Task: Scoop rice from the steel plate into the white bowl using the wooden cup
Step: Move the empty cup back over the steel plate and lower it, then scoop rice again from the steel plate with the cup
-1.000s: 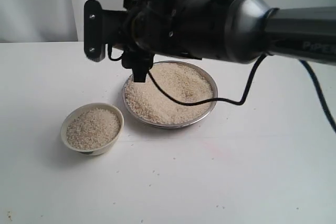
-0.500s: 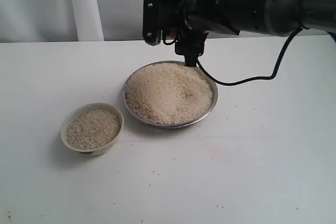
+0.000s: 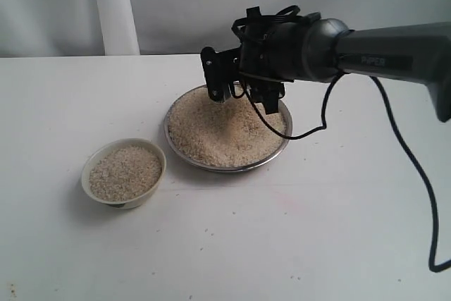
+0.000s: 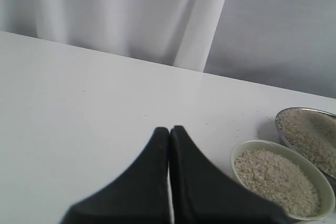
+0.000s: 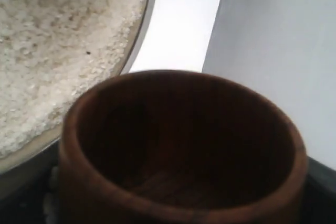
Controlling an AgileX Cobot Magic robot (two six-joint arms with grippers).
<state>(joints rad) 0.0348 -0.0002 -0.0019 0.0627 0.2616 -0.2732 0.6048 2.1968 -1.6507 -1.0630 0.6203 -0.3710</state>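
Rice (image 3: 225, 135) heaped in steel plate (image 3: 211, 167) at frame centre; right gripper (image 3: 242, 96) hung at plate's upper rim, nearer arm, white bowl (image 3: 90, 167) well apart toward lower left. Left wrist view: left gripper (image 4: 169, 140) pressed together, empty, bowl at lower right. Right wrist view: wooden cup (image 5: 184, 140) pinched, empty, rice just beside at upper left

Steel plate (image 3: 211, 166) sits heaped with beige rice (image 3: 218, 135), piled up to its shiny rim. The white bowl (image 3: 123, 201) stands near the plate's front-left, not touching it, and is nearly full of grains too. The wooden cup (image 5: 178, 145), reddish-brown with a dark inside, is empty and hangs by the plate's rim.
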